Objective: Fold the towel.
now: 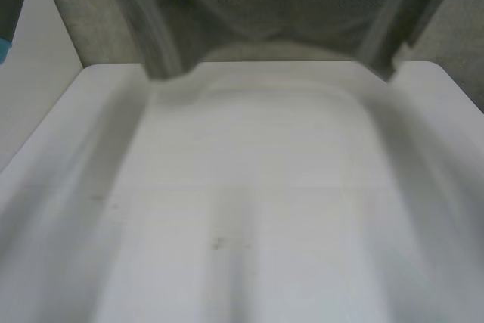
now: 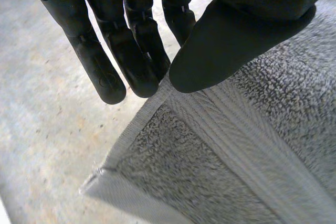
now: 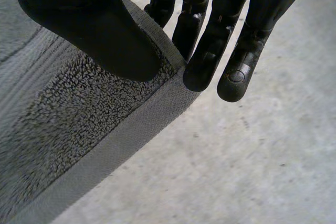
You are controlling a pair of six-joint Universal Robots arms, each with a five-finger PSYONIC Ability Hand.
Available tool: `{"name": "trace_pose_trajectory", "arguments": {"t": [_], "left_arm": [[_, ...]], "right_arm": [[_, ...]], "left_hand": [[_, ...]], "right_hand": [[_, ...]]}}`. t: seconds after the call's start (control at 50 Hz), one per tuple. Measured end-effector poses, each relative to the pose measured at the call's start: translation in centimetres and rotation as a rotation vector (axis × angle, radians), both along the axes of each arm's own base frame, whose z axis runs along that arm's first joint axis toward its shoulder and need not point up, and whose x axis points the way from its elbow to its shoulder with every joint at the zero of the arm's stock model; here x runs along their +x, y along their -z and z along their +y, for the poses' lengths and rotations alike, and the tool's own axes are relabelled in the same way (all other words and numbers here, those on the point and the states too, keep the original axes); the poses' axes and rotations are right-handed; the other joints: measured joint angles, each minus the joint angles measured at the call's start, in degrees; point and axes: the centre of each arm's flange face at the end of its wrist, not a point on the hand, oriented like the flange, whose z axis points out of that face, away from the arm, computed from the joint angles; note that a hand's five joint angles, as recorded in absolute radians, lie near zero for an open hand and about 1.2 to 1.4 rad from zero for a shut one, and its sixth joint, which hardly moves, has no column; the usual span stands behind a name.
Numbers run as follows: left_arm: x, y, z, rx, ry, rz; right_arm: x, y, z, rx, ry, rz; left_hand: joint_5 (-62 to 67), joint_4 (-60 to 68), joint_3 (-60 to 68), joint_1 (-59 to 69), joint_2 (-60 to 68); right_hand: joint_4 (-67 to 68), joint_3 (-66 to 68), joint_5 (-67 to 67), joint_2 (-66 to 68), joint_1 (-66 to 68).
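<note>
the towel is grey terry cloth, held up off the white table and hanging across its far end in the head view. there it is blurred and its lower edge is hard to trace. in the left wrist view the towel shows looped pile, a flat ribbed woven band and a smooth hem that ends in a corner below the fingertips. the left hand pinches that edge, with straight fingers behind the cloth and the thumb pressed on its front. the right hand pinches the towel the same way at another corner, thumb on the pile beside the flat hem. the cloth behind the fingers is hidden. beyond both hands is speckled grey wall.
</note>
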Motion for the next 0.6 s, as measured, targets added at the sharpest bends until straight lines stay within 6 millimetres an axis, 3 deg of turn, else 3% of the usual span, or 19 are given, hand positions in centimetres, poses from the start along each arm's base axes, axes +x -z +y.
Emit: {"name": "trace_pose_trajectory", "arguments": {"t": [0.06,0.12,0.2,0.3,0.4,0.52,0.6], "left_arm": [[0.4,1.1,0.2,0.049,-0.003,0.013],[0.7,4.4,0.5,0.163,-0.005,-0.008],[0.9,10.5,1.2,0.349,0.009,-0.072],[1.2,19.2,3.3,0.579,0.058,-0.185],[1.4,25.2,5.5,0.689,0.078,-0.316],[2.1,29.4,8.0,0.743,0.068,-0.474],[3.0,29.8,9.8,0.773,0.054,-0.534]], "right_arm": [[0.1,1.4,0.3,0.063,-0.022,0.02],[0.3,3.8,0.7,0.176,-0.056,0.055],[0.8,8.3,1.2,0.361,-0.11,0.114],[1.2,15.7,2.0,0.591,-0.144,0.231],[1.1,21.3,3.3,0.727,-0.144,0.356],[0.4,24.6,4.9,0.819,-0.128,0.455],[-0.7,24.3,6.0,0.876,-0.104,0.475]], "left_hand": [[0.0,0.0,0.0,0.0,0.0],[0.01,0.0,0.0,0.0,0.0],[0.02,0.0,0.0,0.0,0.0],[0.02,0.0,0.01,0.0,0.0],[0.02,0.0,0.01,0.0,0.01],[0.02,0.0,0.01,0.0,0.01],[0.02,0.0,0.01,0.0,0.01]], "right_hand": [[0.0,0.0,0.01,0.0,0.0],[0.0,0.0,0.01,0.0,0.0],[0.0,0.0,0.01,0.0,0.0],[0.0,-0.01,0.03,0.0,0.0],[0.0,0.0,0.04,0.0,0.0],[0.0,0.0,0.03,0.0,0.0],[0.0,0.0,0.04,0.0,0.0]]}}
